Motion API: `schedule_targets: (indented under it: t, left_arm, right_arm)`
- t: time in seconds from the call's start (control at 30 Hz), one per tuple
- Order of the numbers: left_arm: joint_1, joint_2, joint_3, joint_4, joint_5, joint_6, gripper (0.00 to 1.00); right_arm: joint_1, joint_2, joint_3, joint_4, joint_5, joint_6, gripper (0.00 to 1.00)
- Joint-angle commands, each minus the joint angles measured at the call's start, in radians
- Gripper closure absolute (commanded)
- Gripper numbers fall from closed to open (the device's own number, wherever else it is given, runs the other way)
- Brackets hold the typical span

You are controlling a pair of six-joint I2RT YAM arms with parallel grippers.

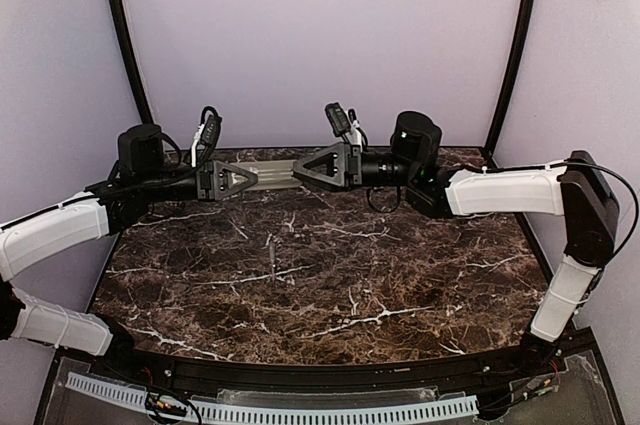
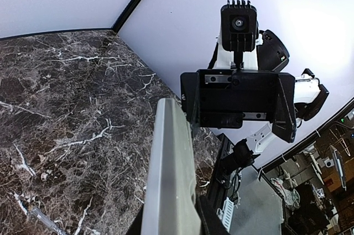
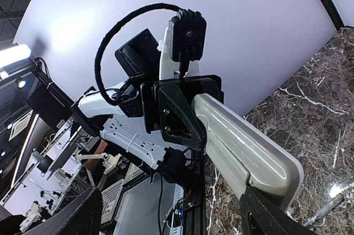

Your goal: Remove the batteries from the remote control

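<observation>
The remote control [image 1: 272, 176] hangs in the air at the back of the table, lying level between both grippers. My left gripper [image 1: 243, 179] is shut on its left end; in the left wrist view the grey-beige body [image 2: 171, 174] runs up from between the fingers [image 2: 224, 218]. My right gripper [image 1: 306, 170] is at its right end. In the right wrist view its fingers [image 3: 271, 218] stand wide apart, and the remote's rounded end [image 3: 249, 146] rests at one fingertip, grey-beige back with cover seam facing the camera. No batteries show.
The dark marble table [image 1: 330, 275] lies below, bounded by lilac walls and two black corner poles [image 1: 125, 35]. A white cable track [image 1: 300, 410] runs along the near edge. The right arm's elbow [image 1: 590, 205] stands at the right side.
</observation>
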Motion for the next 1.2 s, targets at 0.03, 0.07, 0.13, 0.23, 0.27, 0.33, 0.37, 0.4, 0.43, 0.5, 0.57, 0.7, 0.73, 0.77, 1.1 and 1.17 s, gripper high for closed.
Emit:
schedule_targets:
  t: [0.03,0.07,0.13,0.23,0.27,0.33,0.37,0.4,0.43,0.5,0.57,0.7,0.73,0.77,1.1,1.17]
  left_arm:
    - [-0.055,-0.036,0.023,0.197,0.169,0.025,1.0]
    - [-0.054,-0.037,0.023,0.196,0.17,0.027,1.0]
    - [-0.055,-0.037,0.024,0.193,0.168,0.03,1.0]
    - [-0.055,-0.037,0.026,0.185,0.166,0.034,1.0]
    - [-0.055,-0.037,0.026,0.184,0.166,0.036,1.0]
    - [-0.055,-0.037,0.026,0.18,0.163,0.038,1.0]
    - [-0.055,-0.038,0.027,0.177,0.159,0.039,1.0]
    - [-0.054,-0.038,0.027,0.172,0.156,0.041,1.0]
    - [-0.054,-0.039,0.028,0.169,0.152,0.042,1.0]
    - [-0.054,-0.038,0.03,0.162,0.146,0.044,1.0]
    - [-0.055,-0.035,0.032,0.156,0.143,0.045,1.0]
    - [-0.055,-0.031,0.034,0.152,0.141,0.045,1.0]
    - [-0.054,-0.029,0.034,0.15,0.141,0.045,1.0]
    - [-0.054,-0.029,0.035,0.15,0.141,0.046,1.0]
    - [-0.054,-0.021,0.036,0.137,0.136,0.059,1.0]
    - [-0.055,-0.02,0.036,0.135,0.134,0.062,1.0]
  right_arm:
    - [0.051,0.041,0.022,-0.097,-0.062,-0.013,0.15]
    - [0.051,0.042,0.024,-0.099,-0.062,-0.014,0.14]
    - [0.051,0.044,0.025,-0.102,-0.061,-0.016,0.14]
    - [0.051,0.043,0.03,-0.112,-0.056,-0.021,0.14]
    - [0.051,0.043,0.031,-0.118,-0.055,-0.025,0.14]
    - [0.051,0.042,0.034,-0.131,-0.047,-0.033,0.15]
    - [0.051,0.04,0.037,-0.143,-0.041,-0.04,0.14]
    - [0.051,0.039,0.041,-0.16,-0.033,-0.049,0.14]
    - [0.052,0.038,0.046,-0.185,-0.021,-0.062,0.15]
    - [0.052,0.038,0.07,-0.256,0.011,-0.1,0.15]
    - [0.054,0.038,0.081,-0.312,0.032,-0.127,0.15]
    - [0.055,0.036,0.086,-0.348,0.049,-0.147,0.15]
    - [0.055,0.036,0.087,-0.354,0.05,-0.15,0.15]
    - [0.055,0.036,0.088,-0.355,0.047,-0.152,0.15]
    - [0.057,0.038,0.093,-0.296,-0.025,-0.127,0.15]
    - [0.057,0.038,0.093,-0.275,-0.04,-0.116,0.15]
